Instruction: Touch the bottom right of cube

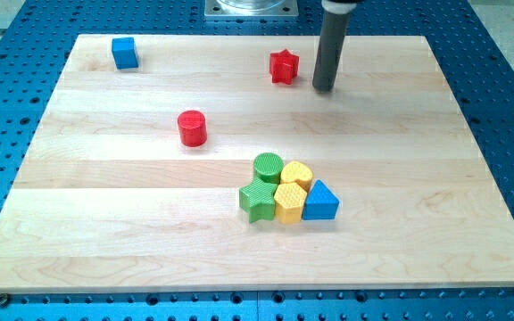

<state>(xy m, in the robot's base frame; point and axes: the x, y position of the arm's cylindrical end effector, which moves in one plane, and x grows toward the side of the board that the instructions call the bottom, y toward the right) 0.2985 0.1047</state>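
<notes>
A blue cube [125,53] sits near the board's top left corner. My tip [324,88] is on the board near the view's top, right of centre, far to the right of the cube. A red star [284,67] lies just left of my tip, with a small gap between them.
A red cylinder [191,127] stands left of centre. A tight cluster sits below centre: a green cylinder [268,167], a yellow block [297,175], a green star [257,201], a yellow hexagon [290,201] and a blue triangle [320,201]. The wooden board [105,232] lies on a blue perforated table.
</notes>
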